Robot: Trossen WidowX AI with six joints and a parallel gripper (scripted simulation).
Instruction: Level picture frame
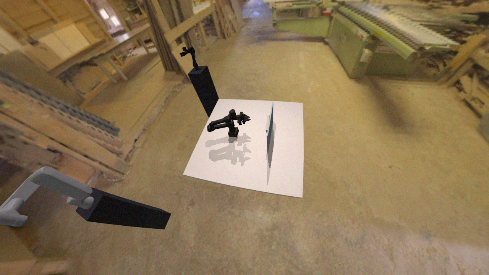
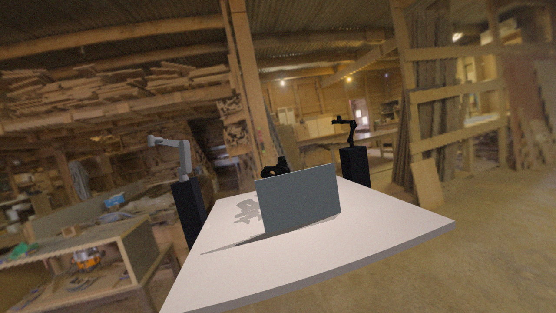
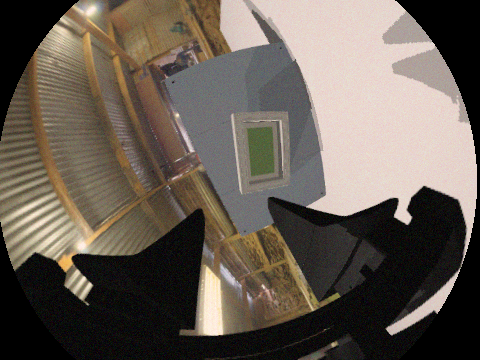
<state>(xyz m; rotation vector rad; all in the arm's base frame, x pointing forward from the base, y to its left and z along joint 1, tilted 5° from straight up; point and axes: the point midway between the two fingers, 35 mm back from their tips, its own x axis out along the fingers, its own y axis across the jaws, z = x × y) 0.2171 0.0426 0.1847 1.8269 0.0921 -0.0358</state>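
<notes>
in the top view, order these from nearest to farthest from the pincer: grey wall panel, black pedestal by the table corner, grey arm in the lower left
From the pincer:
1. Grey wall panel, just ahead of the open fingers.
2. Black pedestal, behind the arm at the table's far corner.
3. Grey arm, far off the table at the lower left.

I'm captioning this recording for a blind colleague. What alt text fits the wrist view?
A small picture frame with a green middle hangs on a grey wall panel, seen ahead between the two open black fingers of the gripper, which holds nothing. The white table with arm shadows lies to the right, workshop beams to the left.
</notes>
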